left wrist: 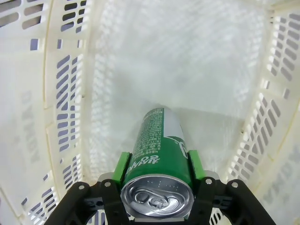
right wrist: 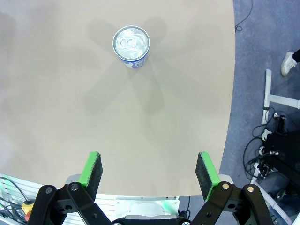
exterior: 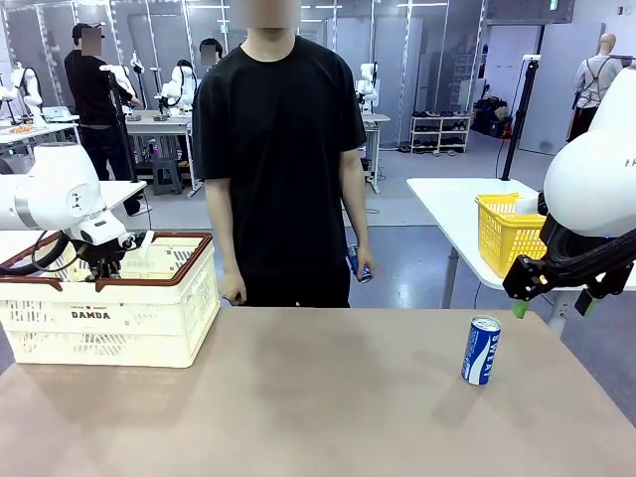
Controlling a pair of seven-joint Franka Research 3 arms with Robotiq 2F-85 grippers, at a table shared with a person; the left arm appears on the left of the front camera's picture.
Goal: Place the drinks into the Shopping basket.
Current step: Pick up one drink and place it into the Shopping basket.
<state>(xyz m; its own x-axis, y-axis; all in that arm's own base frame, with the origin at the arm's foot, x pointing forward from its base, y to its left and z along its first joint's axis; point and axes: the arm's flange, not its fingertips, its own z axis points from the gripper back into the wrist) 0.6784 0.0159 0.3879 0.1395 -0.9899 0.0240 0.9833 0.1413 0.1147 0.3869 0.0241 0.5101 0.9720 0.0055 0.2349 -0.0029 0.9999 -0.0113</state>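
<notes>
Far left on the worktop (exterior: 318, 397): basket (exterior: 109, 328), cream lattice with a dark rim. Left hand (exterior: 99, 266) dipped inside past the rim, clamped across the sides of a green can (left wrist: 157, 140). Silver top towards the wrist camera, base pointing down at the basket floor, lattice walls close on both sides. Touching the floor or not: cannot tell.

Behind the worktop's middle: person (exterior: 278, 149), arms down, another can (exterior: 358, 263) held low at one side.

Right of middle: blue can (exterior: 481, 350), upright on the worktop, well apart from the basket.

Further right, above the worktop's edge: right hand (exterior: 550, 303), pads wide apart, gripping nothing, open worktop between it and the blue can. Behind, yellow basket (exterior: 507, 229) on a side table (exterior: 447, 194).
</notes>
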